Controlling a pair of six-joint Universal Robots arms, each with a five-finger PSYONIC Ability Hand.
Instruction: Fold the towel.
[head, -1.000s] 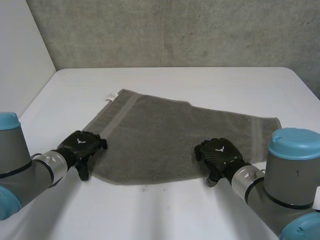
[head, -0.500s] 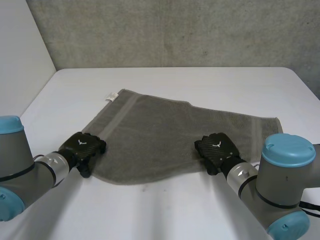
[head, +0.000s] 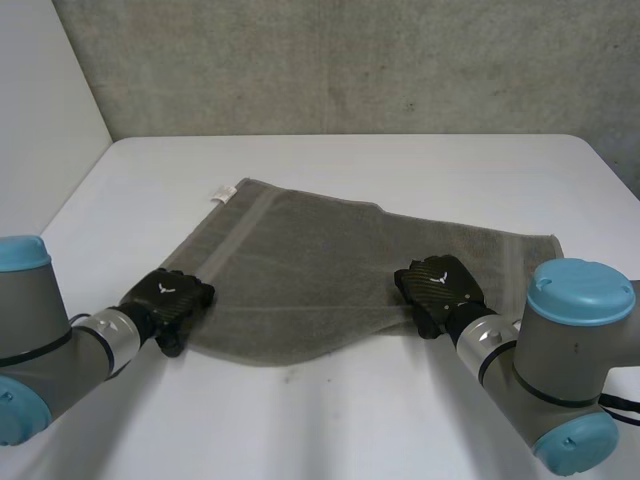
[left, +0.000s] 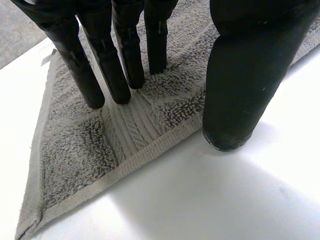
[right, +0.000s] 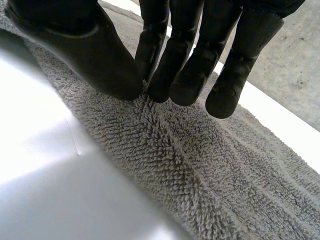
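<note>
A grey towel (head: 330, 265) lies spread flat on the white table (head: 330, 420), one corner pointing back left. My left hand (head: 170, 297) is at its near left edge. In the left wrist view its fingers (left: 120, 75) stand straight on the towel (left: 75, 150), with the thumb (left: 235, 100) on the table just off the hem; nothing is pinched. My right hand (head: 437, 285) sits on the near edge towards the right. There its thumb (right: 90, 55) and fingers (right: 190, 75) meet on a raised ridge of towel (right: 200, 165).
A small white label (head: 222, 192) sticks out at the towel's far left corner. A concrete wall (head: 350, 60) rises behind the table. Bare table lies in front of the towel and round its sides.
My right hand has moved forward onto the towel's near edge and closed on it, drawing that edge in slightly. My left hand has settled lower at the left edge.
</note>
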